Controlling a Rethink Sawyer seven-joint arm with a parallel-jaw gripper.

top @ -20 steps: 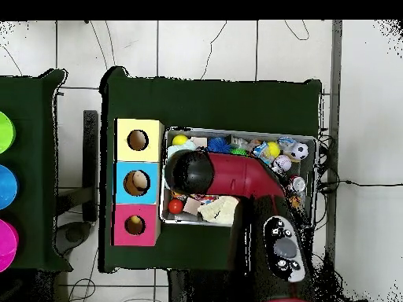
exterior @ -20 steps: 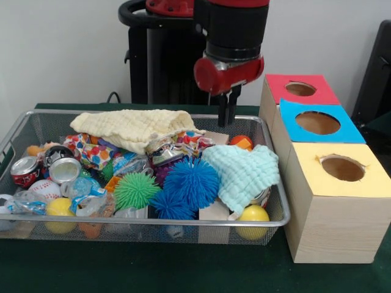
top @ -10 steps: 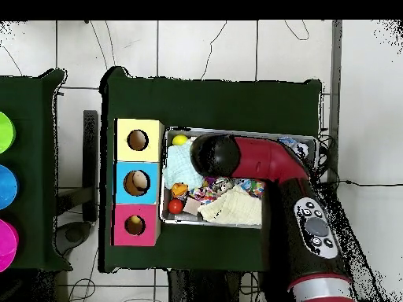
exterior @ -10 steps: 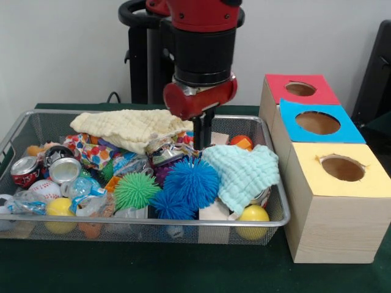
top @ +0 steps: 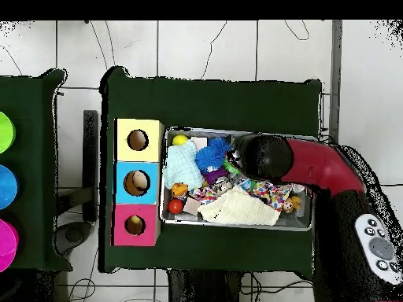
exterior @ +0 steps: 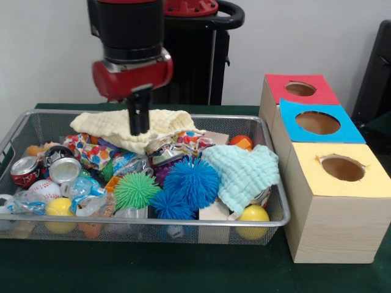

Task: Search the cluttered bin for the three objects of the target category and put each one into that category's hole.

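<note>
Front view: the jaws (exterior: 139, 125) hang well above the toys in the wire mesh bin's (exterior: 36, 119) near half, pressed together and holding nothing.
Taking the bin as landmark: it sits on the green worktop (exterior: 183, 268), packed with a mint cloth (exterior: 243, 172), blue spiky balls (exterior: 190, 182), a green spiky ball (exterior: 135, 189), crushed cans (exterior: 64, 169) and smooth yellow balls (exterior: 253, 215). An orange-tan plush toy (exterior: 33, 149) peeks out at its far left corner. Beside its right end stand three wooden boxes; the red-topped box's hole (exterior: 300, 89) lies farthest from the camera.
</note>
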